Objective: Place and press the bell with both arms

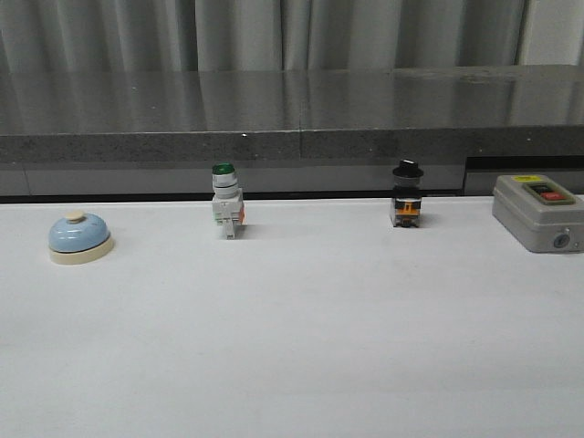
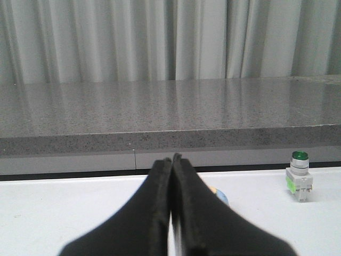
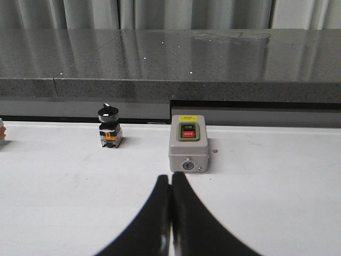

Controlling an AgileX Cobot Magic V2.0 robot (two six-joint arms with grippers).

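- The small light-blue glossy dome bell [image 1: 80, 236] with its cream base and button is sitting upright at the left edge of the front view, on the white table [image 1: 301, 338].
- The left gripper [image 2: 171, 160] is holding its dark pointed fingers clenched together, gripping nothing.
- The right gripper [image 3: 170, 178] is likewise clenched on nothing, pointing toward the grey switch box [image 3: 188, 144].

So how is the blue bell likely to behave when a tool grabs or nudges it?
The bell has a glossy rounded dome, so fingers would probably slip off it; the cream base rim looks easier to grip. Its low, wide shape suggests it would slide on the smooth white table rather than tip. It looks rigid, and a knock could ring it.
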